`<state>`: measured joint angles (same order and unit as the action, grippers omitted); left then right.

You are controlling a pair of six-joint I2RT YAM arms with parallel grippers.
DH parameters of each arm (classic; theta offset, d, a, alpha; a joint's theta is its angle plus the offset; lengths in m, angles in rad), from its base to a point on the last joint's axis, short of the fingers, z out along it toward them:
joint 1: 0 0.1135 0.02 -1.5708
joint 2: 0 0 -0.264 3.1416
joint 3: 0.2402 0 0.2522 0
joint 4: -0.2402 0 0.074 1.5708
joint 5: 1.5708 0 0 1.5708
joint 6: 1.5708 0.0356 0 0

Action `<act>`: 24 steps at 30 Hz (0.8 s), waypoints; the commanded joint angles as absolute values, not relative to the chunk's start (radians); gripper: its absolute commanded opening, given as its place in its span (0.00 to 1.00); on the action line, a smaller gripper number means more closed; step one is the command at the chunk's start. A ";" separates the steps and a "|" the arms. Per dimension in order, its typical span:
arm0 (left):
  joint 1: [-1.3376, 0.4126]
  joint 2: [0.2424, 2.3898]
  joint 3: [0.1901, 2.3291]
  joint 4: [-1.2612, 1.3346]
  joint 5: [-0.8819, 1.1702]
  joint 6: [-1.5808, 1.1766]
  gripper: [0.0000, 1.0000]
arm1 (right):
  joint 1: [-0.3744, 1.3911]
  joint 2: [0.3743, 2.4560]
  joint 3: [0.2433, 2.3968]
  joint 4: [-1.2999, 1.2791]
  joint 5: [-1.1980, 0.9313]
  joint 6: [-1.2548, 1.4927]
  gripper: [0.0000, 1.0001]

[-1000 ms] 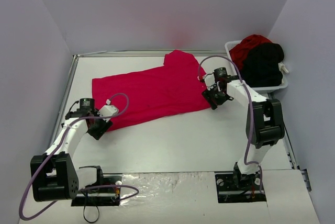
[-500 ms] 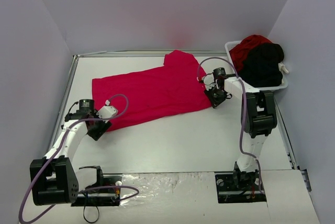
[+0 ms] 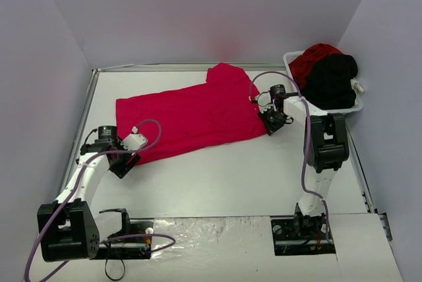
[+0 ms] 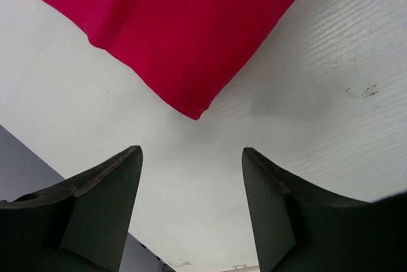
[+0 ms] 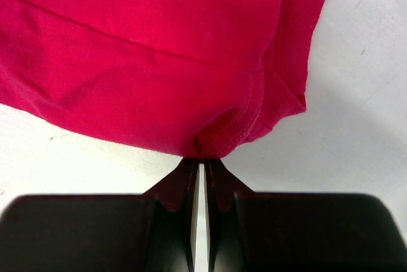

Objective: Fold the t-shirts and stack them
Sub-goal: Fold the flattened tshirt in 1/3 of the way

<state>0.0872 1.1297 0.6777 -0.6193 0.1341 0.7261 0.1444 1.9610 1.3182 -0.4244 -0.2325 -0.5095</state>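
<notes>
Left gripper: jaws apart, nothing held, poised just short of the near-left corner of the bright red cloth t-shirt, which is spread flat across the white table. Right gripper: closed, pinching that shirt's right hem. Far right: white plastic basket holding a crumpled red t-shirt and a black t-shirt.

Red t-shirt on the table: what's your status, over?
Left gripper open, just short of red t-shirt corner. Right gripper shut, pinching its hem. Spread flat, folded in half lengthwise. Nothing in the way.
</notes>
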 commanded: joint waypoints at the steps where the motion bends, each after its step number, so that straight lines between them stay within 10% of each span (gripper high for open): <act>1: 0.094 1.149 0.684 -0.609 0.167 0.752 0.63 | 0.140 2.009 1.319 -0.460 -0.259 -0.522 0.00; 24: 0.094 1.420 0.755 -0.449 0.175 0.712 0.57 | 0.140 2.022 1.319 -0.468 -0.285 -0.517 0.00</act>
<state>0.0872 1.4048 0.7391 -0.4717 0.1604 0.7204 0.1375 1.9713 1.3296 -0.4294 -0.2588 -0.5095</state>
